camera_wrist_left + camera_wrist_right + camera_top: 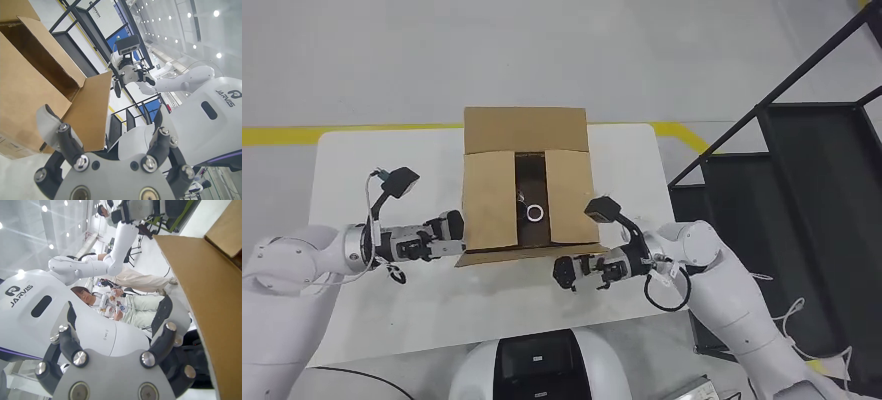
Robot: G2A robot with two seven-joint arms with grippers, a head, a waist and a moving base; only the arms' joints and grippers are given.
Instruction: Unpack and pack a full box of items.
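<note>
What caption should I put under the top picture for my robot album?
Left hand beside and right hand before a half-open cardboard box on the white table, both open.

- One cardboard box [526, 128]
- Four flaps on that box: one far flap [526, 112], one left flap [487, 200], one right flap [570, 195] and one near flap [532, 256]
- One white table [362, 165]
- Two grippers, the left gripper [454, 236] and the right gripper [562, 272], each with two fingers [46, 121]
- Two black cameras on the arms: one left wrist camera [399, 180], one right wrist camera [602, 208]
- One pale ring [534, 212] in the box's opening; the dark things around it are too dim to count
- One yellow floor line [342, 132]
- One black metal rack [802, 150]
</note>
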